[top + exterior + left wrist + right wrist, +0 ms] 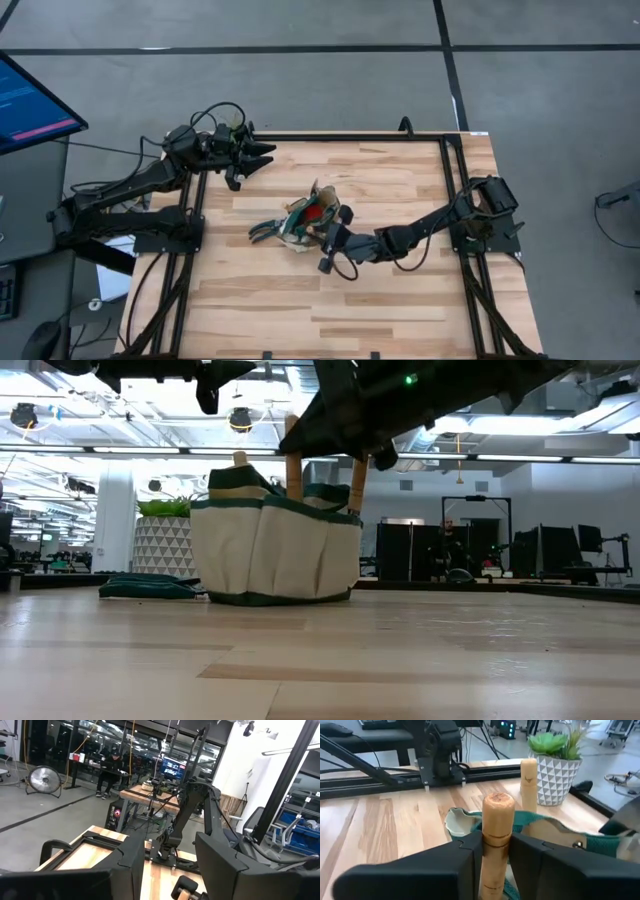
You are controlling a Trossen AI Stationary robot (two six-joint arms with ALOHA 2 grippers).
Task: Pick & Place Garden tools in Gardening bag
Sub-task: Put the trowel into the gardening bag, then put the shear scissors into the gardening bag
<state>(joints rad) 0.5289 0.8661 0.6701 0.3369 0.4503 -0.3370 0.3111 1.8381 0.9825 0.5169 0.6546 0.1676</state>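
Observation:
The olive-green and beige gardening bag [305, 222] stands on the table's middle; it also shows in the low view [275, 550]. Wooden tool handles [293, 465] stick up out of it. My right gripper [335, 228] is over the bag, shut on one wooden handle [496, 827]. A second handle [528, 775] stands just beyond it. The bag's dark green cloth carry handles lie on the table against its left side. My left gripper [262, 158] waits open at the table's far left, touching nothing. My right gripper pinches the wooden handle just below its rounded top end [495, 845] between its two fingers [465, 852]. The fingers lie across the handle. The tool stands upright, its lower part down in the bag and hidden by the bag's rim [540, 820].
A green plant in a whitish patterned pot [555, 770] stands beyond the bag, near the table's frame; it also shows in the low view [165, 540]. Bare wood lies toward the near edge [330, 310]. A monitor [30, 105] is off the table's left.

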